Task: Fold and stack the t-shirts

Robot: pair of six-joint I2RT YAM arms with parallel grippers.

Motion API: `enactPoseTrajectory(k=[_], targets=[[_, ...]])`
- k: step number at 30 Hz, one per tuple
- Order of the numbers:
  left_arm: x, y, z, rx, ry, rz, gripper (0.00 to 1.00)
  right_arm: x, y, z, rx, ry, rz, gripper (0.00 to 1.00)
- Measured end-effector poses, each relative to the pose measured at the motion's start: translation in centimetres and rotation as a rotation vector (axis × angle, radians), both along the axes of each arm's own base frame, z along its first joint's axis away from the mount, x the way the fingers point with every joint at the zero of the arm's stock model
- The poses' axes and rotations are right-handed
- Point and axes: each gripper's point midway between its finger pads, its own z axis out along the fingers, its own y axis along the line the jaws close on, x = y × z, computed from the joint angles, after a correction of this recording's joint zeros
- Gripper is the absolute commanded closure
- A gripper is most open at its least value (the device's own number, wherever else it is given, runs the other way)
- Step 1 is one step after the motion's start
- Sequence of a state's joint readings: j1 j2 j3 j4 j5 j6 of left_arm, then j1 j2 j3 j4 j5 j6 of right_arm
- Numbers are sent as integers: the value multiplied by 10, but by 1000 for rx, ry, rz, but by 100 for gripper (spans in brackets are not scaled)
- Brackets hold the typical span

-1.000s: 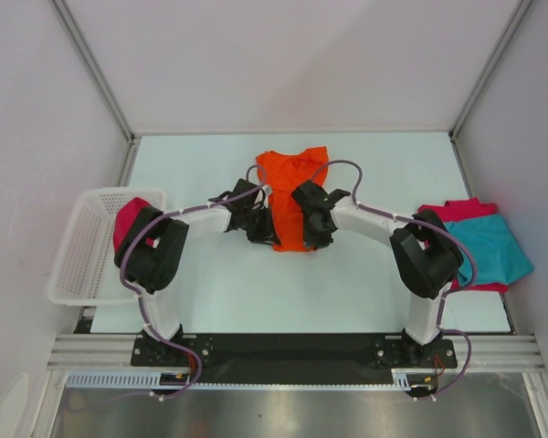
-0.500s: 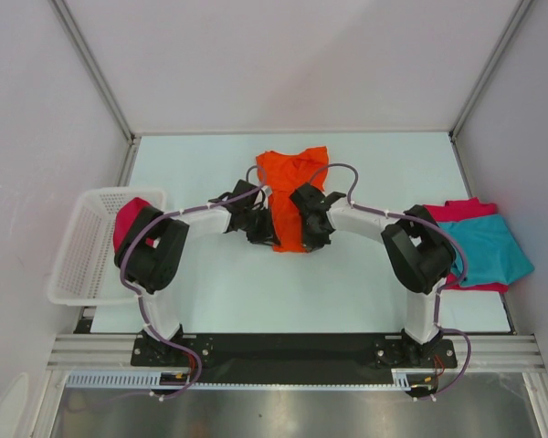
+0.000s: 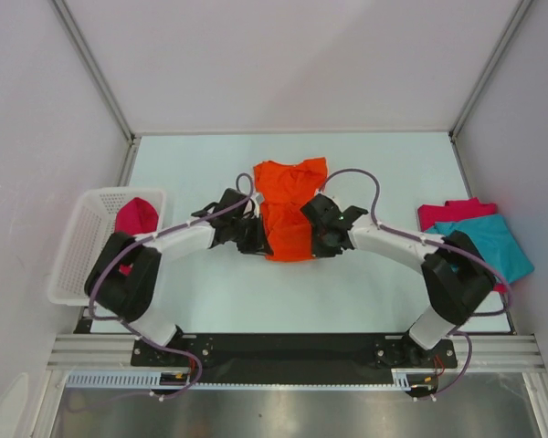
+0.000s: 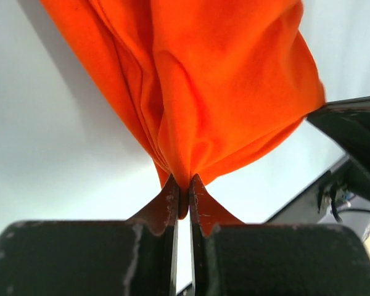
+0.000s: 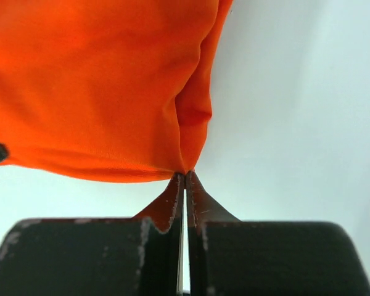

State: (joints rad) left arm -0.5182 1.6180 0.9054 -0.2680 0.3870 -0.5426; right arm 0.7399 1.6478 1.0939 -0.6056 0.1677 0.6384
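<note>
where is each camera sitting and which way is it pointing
Top external: above and behind the bases, looking down at the pale table; left arm and right arm show.
Left wrist: on the left arm, facing along the left hand, shut on the bright orange cloth t-shirt.
Right wrist: on the right arm, facing along the right hand, shut on the same t-shirt.
Shared: all three show the t-shirt.

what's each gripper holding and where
Both pinch the orange t-shirt: the left gripper on its left edge, the right gripper on its right edge.
</note>
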Motion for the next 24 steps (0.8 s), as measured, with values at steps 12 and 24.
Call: enactPoseTrajectory(k=[12, 24], targets=[[-42, 22, 79, -86, -130, 23, 100, -27, 15, 81, 44, -156, 1, 100], [-4, 22, 140, -58, -235, 107, 100, 24, 23, 121, 19, -291, -42, 100]])
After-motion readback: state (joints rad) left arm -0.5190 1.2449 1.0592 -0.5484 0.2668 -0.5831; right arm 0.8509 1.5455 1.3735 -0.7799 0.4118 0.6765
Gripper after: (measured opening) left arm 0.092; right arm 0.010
